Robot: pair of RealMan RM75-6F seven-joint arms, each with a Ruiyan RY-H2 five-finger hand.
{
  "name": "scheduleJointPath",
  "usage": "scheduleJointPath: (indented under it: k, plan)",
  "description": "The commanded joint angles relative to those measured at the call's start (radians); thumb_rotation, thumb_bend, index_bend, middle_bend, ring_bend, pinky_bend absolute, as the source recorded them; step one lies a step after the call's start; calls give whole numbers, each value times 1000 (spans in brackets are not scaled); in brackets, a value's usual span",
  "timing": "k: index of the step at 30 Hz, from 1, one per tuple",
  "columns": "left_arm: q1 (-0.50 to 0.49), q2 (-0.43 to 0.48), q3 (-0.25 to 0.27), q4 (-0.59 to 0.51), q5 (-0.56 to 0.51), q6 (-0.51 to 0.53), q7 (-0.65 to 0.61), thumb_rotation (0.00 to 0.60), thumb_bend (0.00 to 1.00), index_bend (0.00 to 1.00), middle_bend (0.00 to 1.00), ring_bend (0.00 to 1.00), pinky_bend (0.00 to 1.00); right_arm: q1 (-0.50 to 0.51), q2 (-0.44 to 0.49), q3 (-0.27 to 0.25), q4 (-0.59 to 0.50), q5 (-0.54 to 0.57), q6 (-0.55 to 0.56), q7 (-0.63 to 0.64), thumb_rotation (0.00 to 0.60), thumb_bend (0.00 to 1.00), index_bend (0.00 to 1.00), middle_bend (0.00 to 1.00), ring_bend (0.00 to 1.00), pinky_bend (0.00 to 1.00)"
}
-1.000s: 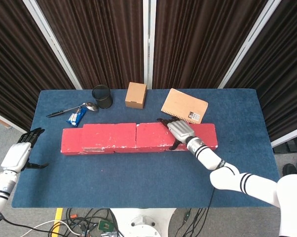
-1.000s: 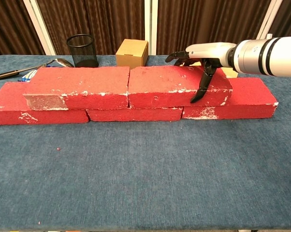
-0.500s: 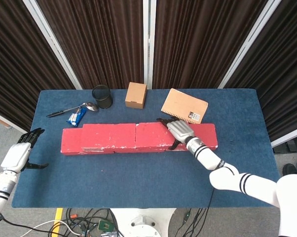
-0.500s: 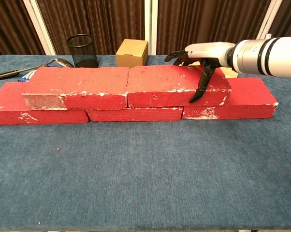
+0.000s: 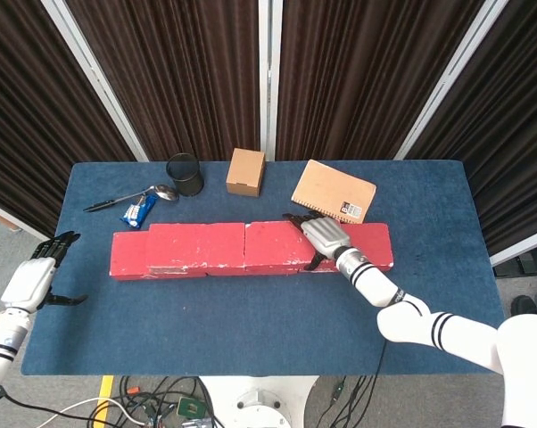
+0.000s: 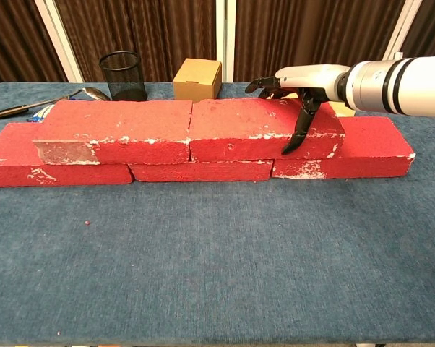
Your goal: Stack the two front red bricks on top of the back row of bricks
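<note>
On the blue-carpeted desk (image 6: 217, 253) three rough red bricks form a bottom row (image 6: 203, 171), and two more red bricks lie on top of it: the upper left brick (image 6: 116, 130) and the upper right brick (image 6: 264, 129), end to end and touching. The chest view shows both tiers; from the head view the stack reads as one red band. The right hand (image 6: 298, 90) lies across the right end of the upper right brick, fingers (image 6: 264, 84) over its back edge and thumb down its front face, gripping it. The left hand (image 5: 32, 278) shows only in the head view, off the desk's left edge, holding nothing, fingers spread. Behind the bricks stand a black mesh cup (image 6: 123, 75), a small cardboard box (image 6: 198, 79) and a brown notebook (image 5: 334, 191).
</note>
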Motion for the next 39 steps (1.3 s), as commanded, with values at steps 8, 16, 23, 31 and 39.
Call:
scheduleJointPath:
  k: [8,16,23,31,39]
  plan:
    - [0,1,-1,3,0,-1,-7,600,0,6,0,0,0,7,6,0,-7,5,-10,-1,600,0,0,1,0,0]
    - [3,5,-2,0,1,6,-10,600,0,6,0,0,0,-4,17,3,-33,-7,16,2,600,0,0,0,0,0]
    - [5,12,-2,-16,5,12,-2,600,0,6,0,0,0,-41,107,1,-151,-30,55,10,600,0,0,0,0,0]
    - [31,13,-2,-38,21,76,24,600,0,6,0,0,0,-181,296,-22,-368,-189,267,18,600,0,0,0,0,0]
    - [96,-7,8,-42,66,220,97,600,0,6,0,0,0,-452,415,-152,-460,-369,685,-175,600,0,0,0,0,0]
